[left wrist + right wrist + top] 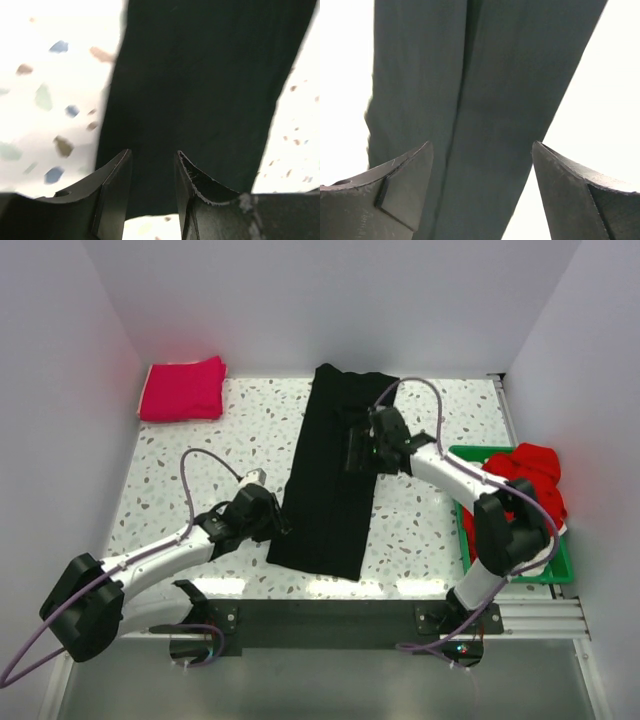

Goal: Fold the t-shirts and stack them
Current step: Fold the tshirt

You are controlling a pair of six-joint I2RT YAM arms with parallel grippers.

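Speckled terrazzo tabletop (200,440), white walls around. Green tray (555,573) right of black t-shirt (335,480) holds heaped red t-shirt (530,468). Black t-shirt lies mid-table as long folded strip. Left gripper (278,522) low at its near-left edge, jaws partly apart, pinching nothing. Right gripper (356,448) above its far-right part, jaws spread wide, empty. Folded magenta t-shirt (182,390) far left of it, at back wall.

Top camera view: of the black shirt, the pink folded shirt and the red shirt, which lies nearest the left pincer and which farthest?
Counting from the left pincer:
1. Black t-shirt: right beside the pincer, laid out long in the middle of the table.
2. Pink folded t-shirt: in the far left corner.
3. Red t-shirt: across the table at the right edge, heaped on the green tray.
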